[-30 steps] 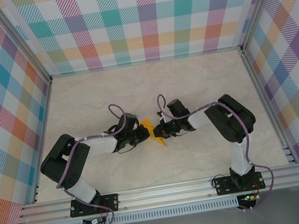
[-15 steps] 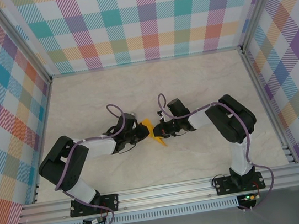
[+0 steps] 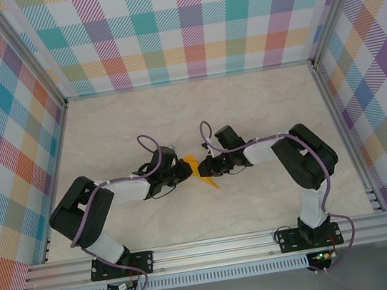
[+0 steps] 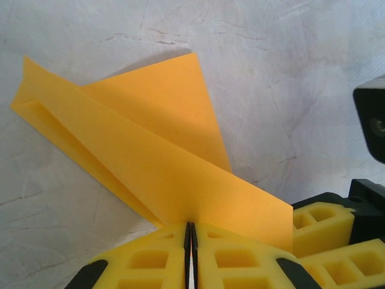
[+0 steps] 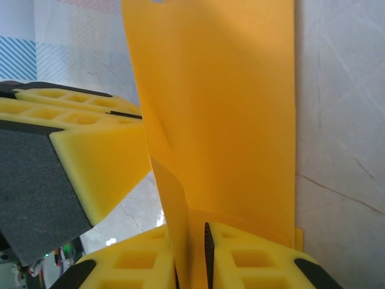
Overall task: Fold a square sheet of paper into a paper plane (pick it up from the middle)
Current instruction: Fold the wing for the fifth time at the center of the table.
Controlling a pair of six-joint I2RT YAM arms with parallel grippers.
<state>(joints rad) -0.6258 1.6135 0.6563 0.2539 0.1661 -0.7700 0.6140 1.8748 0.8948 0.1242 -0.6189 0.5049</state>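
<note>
Paper [image 3: 199, 169] held mid-surface [image 3: 260, 107] between the arms — left pincer [image 4: 190, 241] clamped on its folded edge, right pincer [image 5: 191, 253] slightly parted around it, grip unclear — if that side slackens, the fold could spring open

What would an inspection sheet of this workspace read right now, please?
Surface: pale marbled table.
Job's things: folded paper, orange-yellow and creased, between both grippers near the table's middle.
Clutter: nothing seen.
Grippers: left gripper shut on the paper's edge; right gripper has the paper between its fingers with a thin slit beside it, grip unclear.
Cables: purple cables loop above each wrist, away from the paper.
Surroundings: plaid walls on three sides; aluminium frame along the near edge.
</note>
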